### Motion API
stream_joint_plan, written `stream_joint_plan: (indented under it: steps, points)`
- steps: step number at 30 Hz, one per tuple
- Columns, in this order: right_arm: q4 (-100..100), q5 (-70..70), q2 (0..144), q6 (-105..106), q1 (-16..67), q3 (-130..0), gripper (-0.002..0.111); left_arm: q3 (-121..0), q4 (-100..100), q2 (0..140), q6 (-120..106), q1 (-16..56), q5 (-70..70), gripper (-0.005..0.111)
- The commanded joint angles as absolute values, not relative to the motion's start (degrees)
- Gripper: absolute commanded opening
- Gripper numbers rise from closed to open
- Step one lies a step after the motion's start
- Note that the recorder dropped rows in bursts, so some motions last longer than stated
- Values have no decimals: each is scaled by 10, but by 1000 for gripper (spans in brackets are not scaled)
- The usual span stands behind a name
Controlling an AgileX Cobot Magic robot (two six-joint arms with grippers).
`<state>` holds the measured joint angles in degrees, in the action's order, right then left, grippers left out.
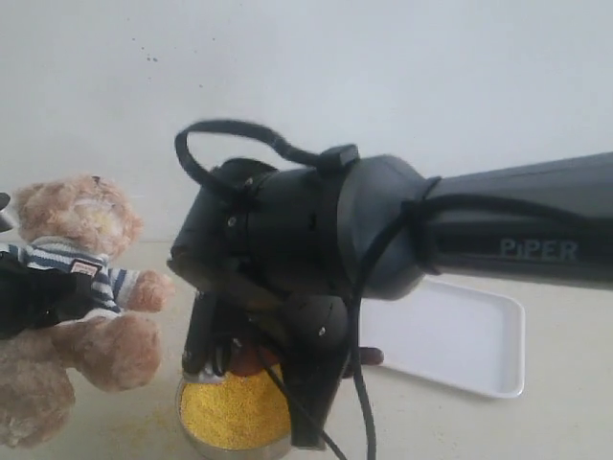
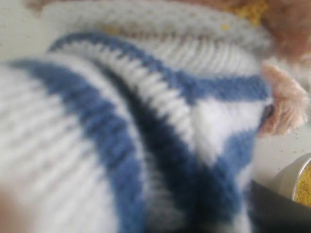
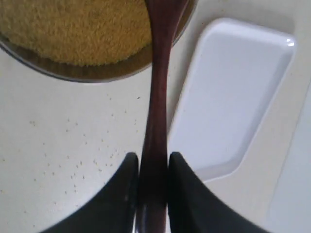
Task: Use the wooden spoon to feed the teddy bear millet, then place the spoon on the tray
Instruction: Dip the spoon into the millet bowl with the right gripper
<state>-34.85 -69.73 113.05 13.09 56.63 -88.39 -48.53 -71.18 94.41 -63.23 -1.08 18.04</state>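
The teddy bear (image 1: 81,278) leans at the left in its striped shirt (image 2: 146,97), which fills the left wrist view. My left gripper (image 1: 34,297) is clamped on the bear's body; its fingertips are hidden in the fabric. The millet (image 1: 235,412) fills the metal bowl (image 1: 230,450) just right of the bear. My right gripper (image 3: 153,158) is shut on the wooden spoon (image 3: 158,97) by its handle. The handle runs out over the bowl's rim (image 3: 97,73) and the millet (image 3: 63,29); the spoon's bowl is cut off by the frame edge. The white tray (image 1: 460,335) lies right of the bowl.
The right arm (image 1: 383,240) fills the middle of the exterior view and hides part of the bowl and the tray's near end. Spilled grains (image 3: 73,160) dot the pale tabletop beside the bowl. A white wall stands behind.
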Motion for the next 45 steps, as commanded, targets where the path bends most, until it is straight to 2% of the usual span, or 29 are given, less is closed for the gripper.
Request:
stream_joint_plan:
  steps: [1,45]
  points:
    - [-378,-700,1132,123,566,-838,0,-486,-720,943,-627,-11,193,4]
    - [-275,-669,1132,63,565,-851,0,-486,-706,943,-627,-11,204,4]
